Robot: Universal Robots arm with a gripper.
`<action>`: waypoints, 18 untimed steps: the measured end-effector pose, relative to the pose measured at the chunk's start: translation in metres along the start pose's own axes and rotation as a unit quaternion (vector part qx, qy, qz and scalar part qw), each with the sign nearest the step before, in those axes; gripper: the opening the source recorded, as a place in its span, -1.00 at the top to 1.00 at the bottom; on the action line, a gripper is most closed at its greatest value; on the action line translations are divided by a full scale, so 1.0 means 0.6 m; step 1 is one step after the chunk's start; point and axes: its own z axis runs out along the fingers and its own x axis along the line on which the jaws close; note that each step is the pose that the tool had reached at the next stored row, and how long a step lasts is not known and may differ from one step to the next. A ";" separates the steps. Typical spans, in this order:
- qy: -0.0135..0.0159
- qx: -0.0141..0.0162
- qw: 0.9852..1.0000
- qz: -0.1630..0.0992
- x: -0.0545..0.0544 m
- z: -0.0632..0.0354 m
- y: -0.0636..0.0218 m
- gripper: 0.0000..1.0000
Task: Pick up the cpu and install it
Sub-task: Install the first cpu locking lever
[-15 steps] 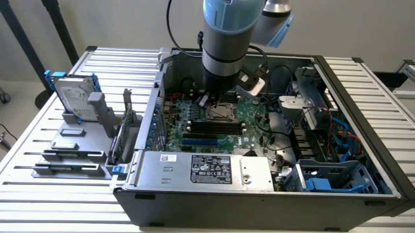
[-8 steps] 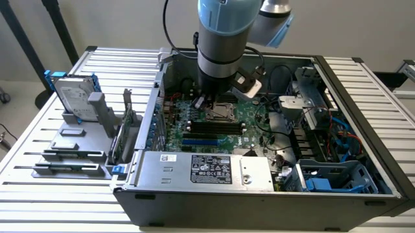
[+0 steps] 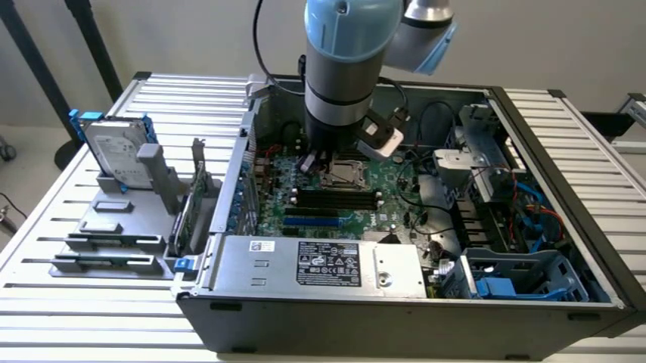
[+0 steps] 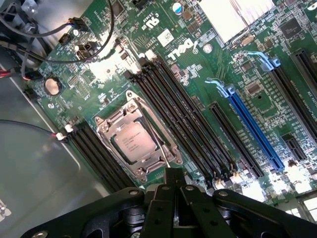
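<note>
cpu [image 4: 132,142] already sits in the socket [image 4: 136,141] on the green board [image 4: 198,74], metal frame around it. Gripper [image 4: 173,179] hovers just beside the socket, fingers fully closed, holding nothing. Looks like the placing step is done; can't tell from the wrist view whether the chip is fully seated or the frame latched. Any further move needs a gentle, square approach.

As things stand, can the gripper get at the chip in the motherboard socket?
Probably yes. The gripper hangs just above the board, close beside the socket, and the chip lies face up in the metal frame with nothing lying over it. The fingers are shut, so they would need to open first.
</note>
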 end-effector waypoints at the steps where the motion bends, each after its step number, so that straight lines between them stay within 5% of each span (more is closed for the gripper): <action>1: 0.000 0.000 1.000 0.000 -0.001 0.002 0.000 0.79; 18: 0.000 0.000 1.000 0.000 -0.016 0.034 -0.006 0.79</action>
